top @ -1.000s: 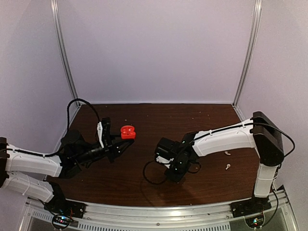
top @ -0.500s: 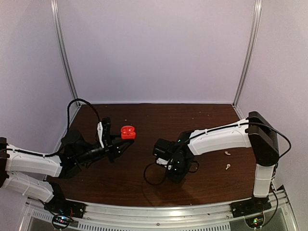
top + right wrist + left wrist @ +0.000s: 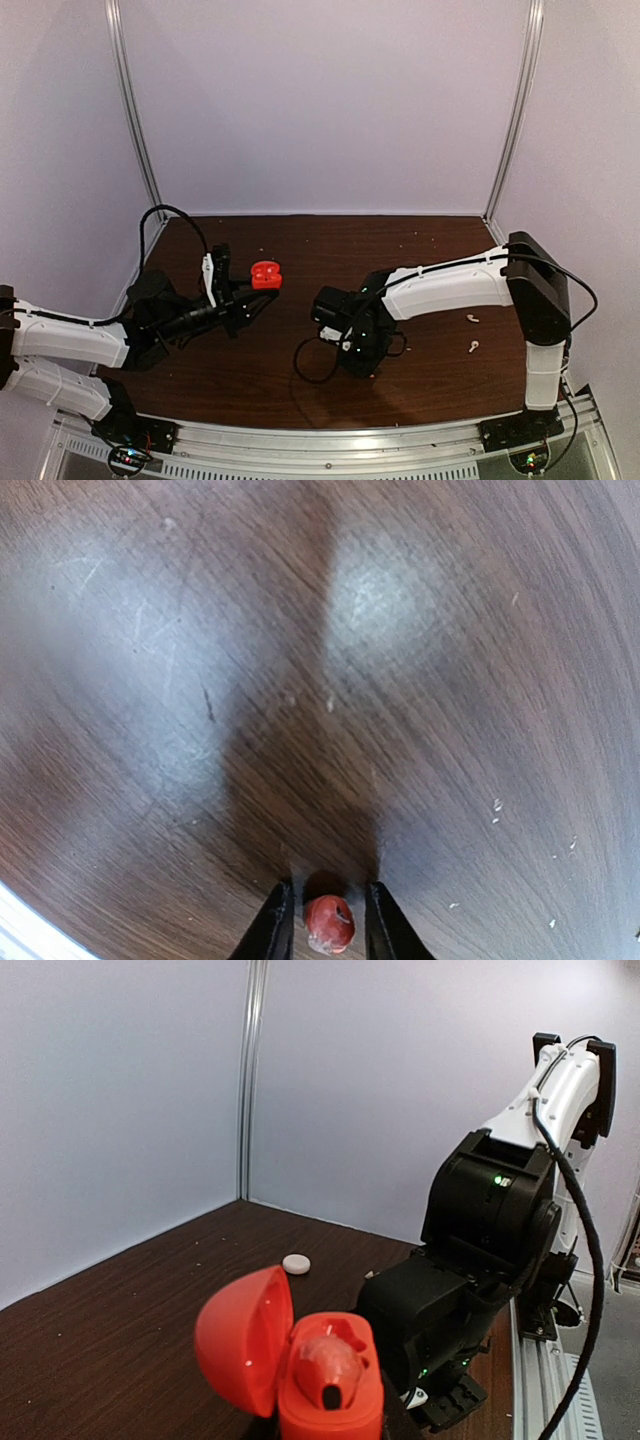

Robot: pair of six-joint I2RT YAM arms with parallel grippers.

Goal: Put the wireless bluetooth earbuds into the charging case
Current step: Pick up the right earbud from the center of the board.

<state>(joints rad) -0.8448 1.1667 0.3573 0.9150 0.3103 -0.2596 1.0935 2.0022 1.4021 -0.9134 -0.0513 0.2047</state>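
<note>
Charging case: red, round, lid swung open. Raised off the worktop toward the left edge, about midway between the near and far edges.
Left fingers: closed on the base of the charging case, going by the top view. Out of frame in the left wrist view.
Seated earbud: pinkish-red, already down in one well of the case, with a dark opening just in front of it, probably the free well.
Red-orange earbud: tiny, between the right fingers over bare worktop near the middle, somewhat toward the near edge and well apart from the case.
Right fingers: narrow, still open on either side of the rounded head of the red-orange earbud. Stem not made out.
White earbuds: two, loose by the right edge and apart from each other, the second closer to the near edge.
Small white disc: flat on the worktop beyond the case. Nature unclear.
Earbud handling: judged very light, hard and glossy, so slippery and prone to twisting or popping out of a tight pinch. Best taken gently across the bulbous head, leaving the stem free to lead into the well.
Case handling: judged light and stiff, with the hinge as the weak part. Best held low on the base, clear of lid and wells.
</note>
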